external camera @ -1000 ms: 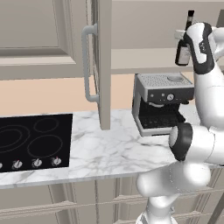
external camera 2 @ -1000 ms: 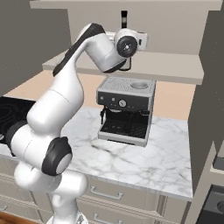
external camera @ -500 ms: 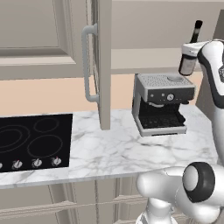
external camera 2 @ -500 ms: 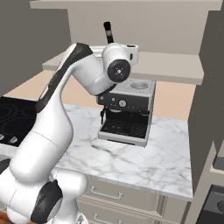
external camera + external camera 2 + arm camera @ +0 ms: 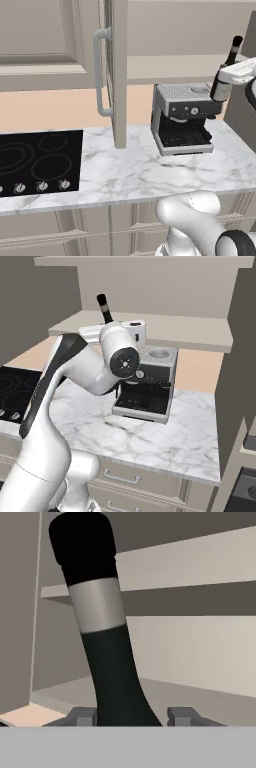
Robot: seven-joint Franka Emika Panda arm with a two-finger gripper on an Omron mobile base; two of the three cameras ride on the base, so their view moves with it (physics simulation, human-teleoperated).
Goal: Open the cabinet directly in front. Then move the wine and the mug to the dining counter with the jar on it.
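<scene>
A rendered kitchen with beige-grey panelled units and a peach back wall. The largest thing is the wall cabinet, standing open: the left base view shows one door swung out edge-on, with one long curved silver handle, and the bare lower shelf behind it. The right base view shows that same shelf from the other side, plus the cabinet's dark side wall at right.

Below runs one white, grey-veined marble bench. One black cooktop with four knobs is set into its left part, seen for the most part from the left base view and as a corner from the right. One silver and black coffee machine stands on the bench under the cabinet.

The white robot arm bends up from the base to the level of the shelf edge. Its tool is closed about halfway on the body of the one wine bottle, gripping it. The bottle is dark with a pale label, tilted, held in the air just in front of the shelf and above the coffee machine's right side. The hand view shows the neck and black cap leaning left, with a grey fingertip on either side of the bottle.
</scene>
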